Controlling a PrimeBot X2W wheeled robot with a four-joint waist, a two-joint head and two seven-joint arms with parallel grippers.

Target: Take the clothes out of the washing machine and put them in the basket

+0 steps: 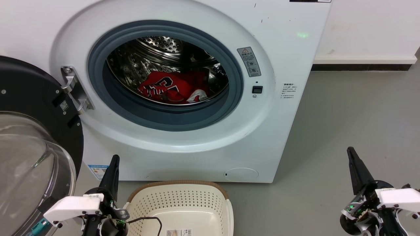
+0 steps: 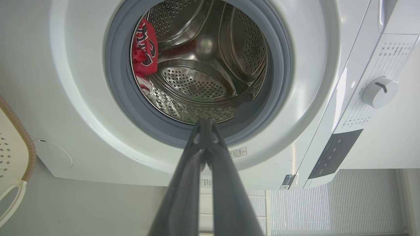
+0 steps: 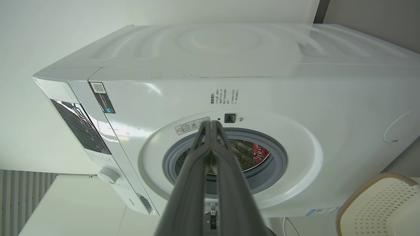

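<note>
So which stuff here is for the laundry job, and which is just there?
For the job: crumpled red clothes; big white front-loading washing machine; cream perforated plastic basket.
Just there: plain white wall; grey floor; dark skirting strip.

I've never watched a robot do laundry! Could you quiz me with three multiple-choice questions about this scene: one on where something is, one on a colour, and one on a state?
1. Where do the red clothes lie?
A. on the floor
B. inside the drum of the washing machine
C. on top of the machine

2. What colour is the rim of the basket?
A. brown
B. blue
C. black

3. How does the washing machine's door stand?
A. shut
B. swung open to the left
C. lying flat on the floor

Answers:
1 B, red cloth shows inside the steel drum.
2 A, a brown band runs round the cream basket.
3 B, the door stands open at the head view's left.
</note>
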